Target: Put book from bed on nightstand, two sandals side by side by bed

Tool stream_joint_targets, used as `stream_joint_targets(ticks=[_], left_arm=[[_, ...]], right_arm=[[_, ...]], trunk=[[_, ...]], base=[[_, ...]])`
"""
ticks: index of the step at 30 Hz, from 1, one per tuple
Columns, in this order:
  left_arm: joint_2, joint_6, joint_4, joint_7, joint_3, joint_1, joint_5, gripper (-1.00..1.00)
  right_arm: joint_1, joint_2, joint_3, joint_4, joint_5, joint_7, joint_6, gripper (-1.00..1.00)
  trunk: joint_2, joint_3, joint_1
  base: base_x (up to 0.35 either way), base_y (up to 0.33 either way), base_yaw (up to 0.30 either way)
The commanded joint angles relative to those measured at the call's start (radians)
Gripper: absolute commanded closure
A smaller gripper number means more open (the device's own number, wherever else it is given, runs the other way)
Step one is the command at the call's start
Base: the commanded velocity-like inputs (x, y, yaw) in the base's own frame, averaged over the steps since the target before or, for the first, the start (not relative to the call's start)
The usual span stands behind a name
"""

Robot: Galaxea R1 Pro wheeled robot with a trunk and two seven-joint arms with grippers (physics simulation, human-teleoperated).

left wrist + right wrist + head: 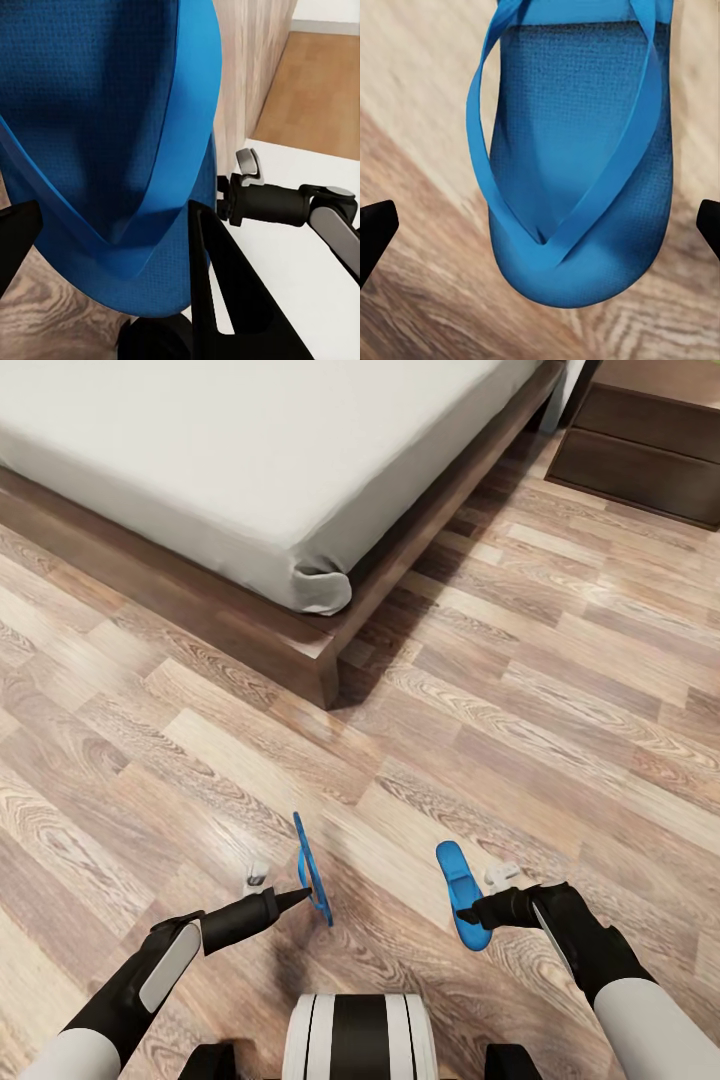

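- Floor [560, 690]: wood planks in mixed brown and pale tones, running across the whole near area.
- Bed [300, 650]: dark brown frame with a pale grey mattress [250, 470], far left; its near corner points toward the robot.
- Nightstand [650, 445]: dark brown, two drawer fronts visible, far right, just beside the bed's right side.
- Left arm: black gripper [290, 900] at near left, fingers closed on the left sandal [312, 868]. This blue sandal is held on edge, sole upright, raised off the floor as far as can be judged. In the left wrist view the same sandal [112, 150] sits against the finger [225, 300], strap side toward the camera.
- Right arm: black gripper [478, 913] at near right, touching the right sandal [460, 890], which faces strap side up. In the right wrist view that sandal [577, 172] lies between widely spread fingertips [375, 225]; a grasp cannot be confirmed.
- The two sandals are apart, both well short of the bed.
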Motion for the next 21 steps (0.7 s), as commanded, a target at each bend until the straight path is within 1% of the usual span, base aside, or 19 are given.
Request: stream_joint_targets(ticks=[1,20,21], left_arm=[[0.001,0.008,0.000,0.002,-0.003,0.000,0.010,1.00],[0.000,0.008,0.000,0.006,-0.004,0.000,0.010,1.00],[0.000,0.008,0.000,0.006,-0.004,0.000,0.010,1.00]], right_arm=[[0.000,0.000,0.001,-0.002,0.009,0.006,0.002,-1.00],[0.000,0.000,0.002,-0.001,0.009,0.005,0.002,-1.00],[0.000,0.000,0.002,-0.001,0.009,0.005,0.002,-1.00]], trunk=[[0.000,-0.001,0.000],[0.000,-0.001,0.000],[0.000,-0.004,0.000]], base=[[0.000,0.000,0.000],[0.000,0.000,0.000],[0.000,0.000,0.000]])
